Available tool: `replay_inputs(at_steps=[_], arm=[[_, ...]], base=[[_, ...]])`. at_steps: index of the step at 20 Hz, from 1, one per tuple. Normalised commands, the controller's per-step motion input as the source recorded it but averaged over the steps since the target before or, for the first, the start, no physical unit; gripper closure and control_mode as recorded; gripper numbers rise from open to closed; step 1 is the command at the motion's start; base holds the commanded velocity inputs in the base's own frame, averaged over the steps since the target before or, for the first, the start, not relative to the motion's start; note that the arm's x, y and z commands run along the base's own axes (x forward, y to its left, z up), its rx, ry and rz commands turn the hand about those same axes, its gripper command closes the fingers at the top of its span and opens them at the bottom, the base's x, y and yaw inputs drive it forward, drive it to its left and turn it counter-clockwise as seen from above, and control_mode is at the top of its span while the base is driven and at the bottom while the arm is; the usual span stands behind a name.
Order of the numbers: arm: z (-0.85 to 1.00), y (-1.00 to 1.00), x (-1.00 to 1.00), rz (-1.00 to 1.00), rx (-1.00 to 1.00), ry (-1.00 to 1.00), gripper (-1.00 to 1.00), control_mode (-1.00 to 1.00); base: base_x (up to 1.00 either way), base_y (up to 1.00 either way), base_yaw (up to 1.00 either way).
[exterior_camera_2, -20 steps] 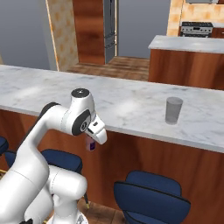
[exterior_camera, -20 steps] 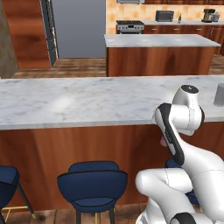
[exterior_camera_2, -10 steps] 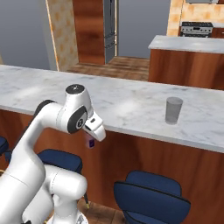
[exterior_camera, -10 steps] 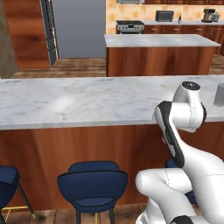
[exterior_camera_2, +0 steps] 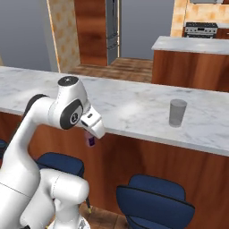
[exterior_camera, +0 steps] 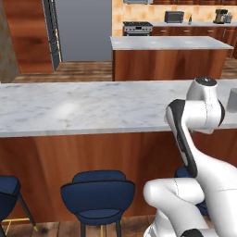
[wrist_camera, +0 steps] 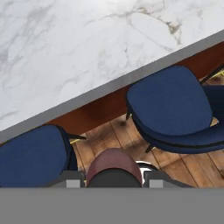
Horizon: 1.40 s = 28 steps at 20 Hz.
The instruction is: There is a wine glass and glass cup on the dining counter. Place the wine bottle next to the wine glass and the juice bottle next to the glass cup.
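Observation:
My gripper [exterior_camera_2: 92, 134] hangs just in front of the dining counter [exterior_camera_2: 134, 105], slightly below its front edge, and is shut on the juice bottle [exterior_camera_2: 92, 142], whose purple-red body pokes out underneath. In the hand view the bottle's dark red top [wrist_camera: 113, 165] sits between the gripper [wrist_camera: 113, 178] fingers, with the marble slab [wrist_camera: 65, 52] ahead. The glass cup [exterior_camera_2: 177, 112] stands upright on the counter, well to the right of my hand; it also shows at the right edge of the left base view [exterior_camera: 233, 99]. The wine glass and wine bottle are out of view.
Blue stools [exterior_camera: 97, 190] [exterior_camera_2: 154, 201] [wrist_camera: 175, 109] stand under the counter's overhang, right below my hand. A shorter marble-topped island [exterior_camera: 166, 44] lies beyond the counter, with a stove and cabinets behind it.
My hand has drifted a little up and to the left with the juice bottle still in it; the elbow has swung leftward. The cup has not moved.

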Motion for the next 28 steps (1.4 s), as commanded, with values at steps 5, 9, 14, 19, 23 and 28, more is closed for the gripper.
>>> replay_inputs(at_steps=[5,9,14,19,23,28], arm=[[0.38,-0.11,-0.15,-0.11,-0.01,-0.03,1.0,-1.0],[0.35,-0.17,0.0,-0.22,-0.05,-0.01,1.0,-1.0],[0.32,-0.19,0.05,-0.24,-0.05,-0.03,1.0,-1.0],[0.22,-0.27,0.3,-0.33,0.0,0.0,1.0,-1.0],[0.25,-0.29,0.33,-0.31,0.0,0.04,1.0,-1.0],[0.16,-0.38,0.32,-0.22,0.01,0.0,1.0,-1.0]], base=[[0.0,0.0,0.0],[0.0,0.0,0.0],[0.0,0.0,0.0],[0.0,0.0,0.0],[0.0,0.0,0.0],[0.0,0.0,0.0]])
